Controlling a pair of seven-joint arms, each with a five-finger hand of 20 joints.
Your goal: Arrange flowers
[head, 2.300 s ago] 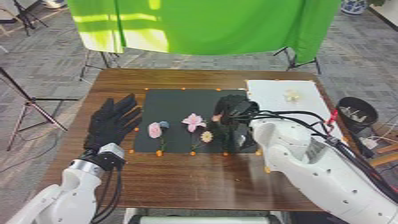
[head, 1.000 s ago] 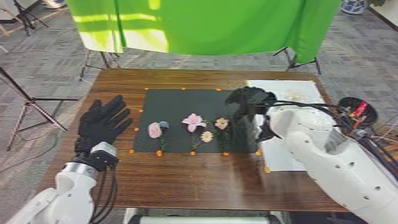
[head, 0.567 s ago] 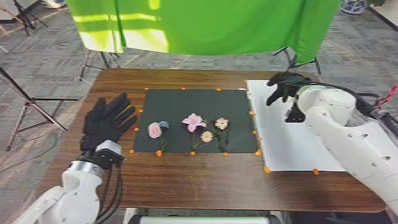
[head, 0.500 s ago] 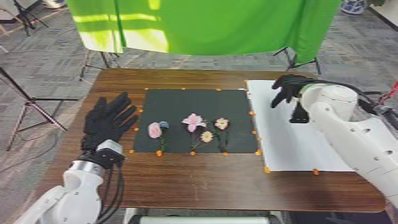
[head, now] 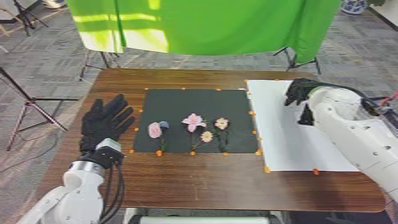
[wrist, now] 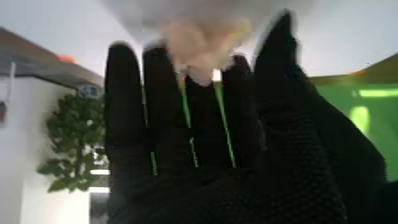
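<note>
Fingers straight and thumb standing apart, the right hand [head: 302,90] is poised over the white sheet [head: 289,142]. In the right wrist view, a cream flower [wrist: 201,44] is showing at its fingertips; whether they are touching is unclear. On the dark mat [head: 178,105], a round pink flower [head: 155,130], a blue-grey flower [head: 164,126], a pink lily [head: 193,121], a small pale flower [head: 206,136] and a peach flower [head: 222,122] are lying. Beside the mat, the left hand [head: 105,122] is spreading wide over the bench [head: 222,187].
</note>
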